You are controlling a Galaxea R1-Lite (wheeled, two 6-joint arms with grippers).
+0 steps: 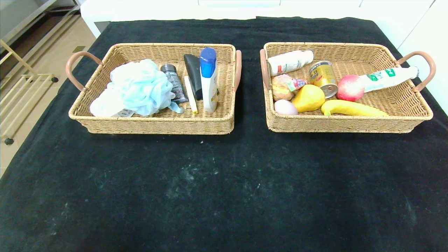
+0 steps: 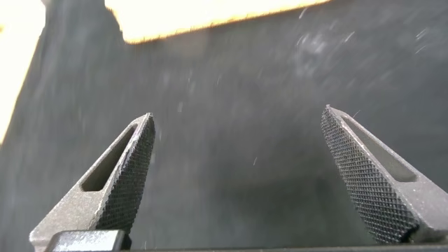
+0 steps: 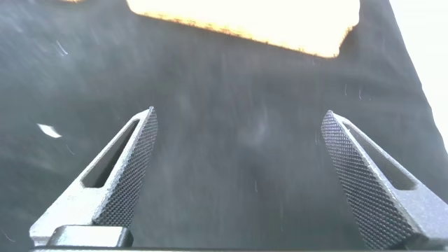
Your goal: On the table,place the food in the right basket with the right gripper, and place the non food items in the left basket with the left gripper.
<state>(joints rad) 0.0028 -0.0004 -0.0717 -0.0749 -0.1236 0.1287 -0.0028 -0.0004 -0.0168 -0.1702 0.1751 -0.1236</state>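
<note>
The left wicker basket holds a light blue bath pouf, a dark tube, a black item, a thin white stick and a white bottle with a blue cap. The right wicker basket holds two white bottles, a gold can, a wrapped snack, an apple, a yellow pear, an egg and a banana. Neither arm shows in the head view. My left gripper and right gripper are open and empty over the black cloth.
The black cloth covers the table and carries no loose items in front of the baskets. A metal rack stands off the table's left side. A bright basket edge shows in the left wrist view and in the right wrist view.
</note>
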